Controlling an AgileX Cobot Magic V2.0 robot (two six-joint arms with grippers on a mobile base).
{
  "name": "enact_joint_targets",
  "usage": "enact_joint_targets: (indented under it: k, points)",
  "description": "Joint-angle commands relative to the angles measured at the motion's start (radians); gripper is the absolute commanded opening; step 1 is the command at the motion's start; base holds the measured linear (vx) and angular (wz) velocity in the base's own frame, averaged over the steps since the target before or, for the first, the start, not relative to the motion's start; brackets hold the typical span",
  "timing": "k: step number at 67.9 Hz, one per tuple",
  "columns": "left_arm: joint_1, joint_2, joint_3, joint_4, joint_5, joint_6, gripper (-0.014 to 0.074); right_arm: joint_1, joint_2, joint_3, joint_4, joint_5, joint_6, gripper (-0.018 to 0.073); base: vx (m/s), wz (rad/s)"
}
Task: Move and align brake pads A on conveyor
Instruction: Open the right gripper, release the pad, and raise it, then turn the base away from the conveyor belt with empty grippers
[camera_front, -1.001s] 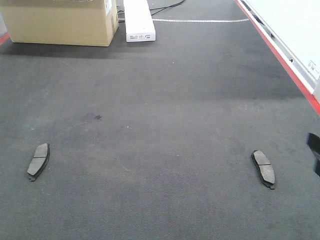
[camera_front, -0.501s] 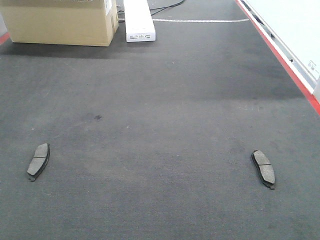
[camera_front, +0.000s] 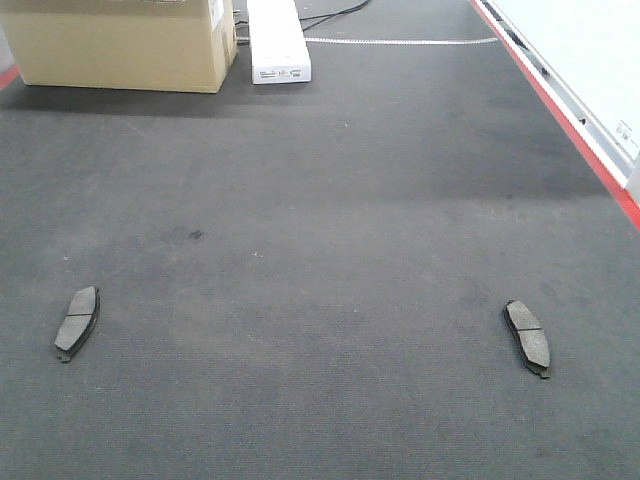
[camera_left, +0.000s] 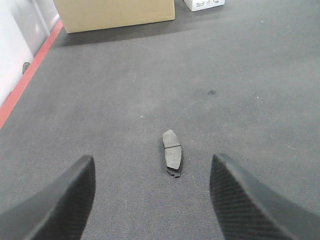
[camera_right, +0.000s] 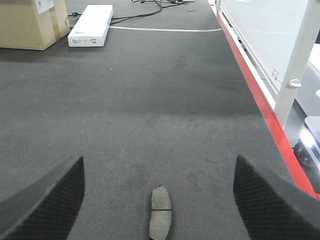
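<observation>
Two brake pads lie flat on the dark conveyor (camera_front: 320, 200). One brake pad (camera_front: 77, 322) rests near the front left, the other brake pad (camera_front: 528, 337) near the front right. Neither gripper shows in the front view. In the left wrist view the left gripper (camera_left: 152, 195) is open, above the belt, with the left pad (camera_left: 172, 152) ahead of the gap between its fingers. In the right wrist view the right gripper (camera_right: 157, 200) is open and high, with the right pad (camera_right: 161, 219) between and below its fingers, untouched.
A cardboard box (camera_front: 125, 45) and a white box (camera_front: 277, 40) stand at the belt's far end, with cables behind. A red strip (camera_front: 560, 110) edges the belt on the right beside a pale frame (camera_right: 305, 65); another red strip (camera_left: 25, 82) runs on the left.
A dark gripper part at the right edge of the front view earlier has left the view. The pads have not moved.
</observation>
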Motion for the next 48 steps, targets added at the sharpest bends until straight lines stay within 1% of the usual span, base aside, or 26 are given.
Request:
enact_joint_targets:
  k: [1, 32, 48]
  points:
    - [-0.004, 0.011, -0.018, 0.001, -0.066, 0.0, 0.046, 0.0, 0.005, -0.026, -0.004, -0.068, -0.004, 0.0592, 0.0, 0.0]
    - [-0.004, 0.011, -0.018, 0.001, -0.066, 0.0, 0.046, 0.0, 0.005, -0.026, -0.004, -0.068, -0.004, 0.0592, -0.01, 0.0]
    - [-0.004, 0.011, -0.018, 0.001, -0.066, 0.0, 0.046, 0.0, 0.005, -0.026, -0.004, -0.068, -0.004, 0.0592, -0.13, -0.04]
